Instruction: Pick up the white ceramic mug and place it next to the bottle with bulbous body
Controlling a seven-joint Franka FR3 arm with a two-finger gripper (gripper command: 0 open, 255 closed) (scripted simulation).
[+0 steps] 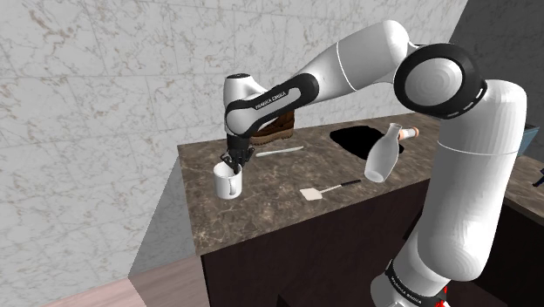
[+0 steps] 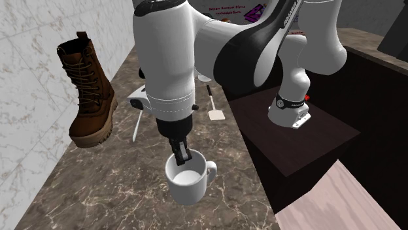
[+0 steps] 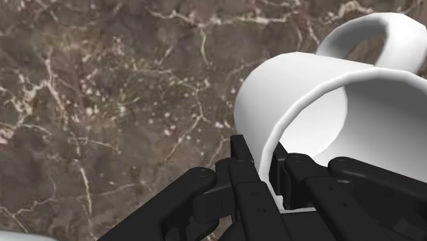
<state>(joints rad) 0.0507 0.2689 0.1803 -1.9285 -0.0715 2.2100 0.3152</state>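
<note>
Pincer (image 3: 263, 161), black and two-fingered, is clamped on the wall of the white round mug with a loop handle (image 3: 294, 75); one finger stands inside the rim, the other outside, and the thin wall sits pinched between them. I hold it at one side only, with the handle on the far side from my fingers; that is my first worry, since I judge an off-centre grip lets the mug swing about the pads or slide out if I move sharply.

The mug is low over the dark brown marbled counter (image 2: 98, 189), near its end at the shoulder view's left; I cannot tell whether its base touches the stone. A brown lace-up boot (image 2: 88, 98) stands near, by the wall, close enough for my wrist to clip it if I swing wide.

Further out, a white flat spatula with a dark handle (image 1: 316, 192) lies between me and the white bottle with a bulbous body (image 1: 384, 154), which is well apart toward the shoulder view's right; a low carry could catch it. The bottle looks tilted, just beside a dark recess in the counter (image 1: 357, 139); a nudge might topple it.
</note>
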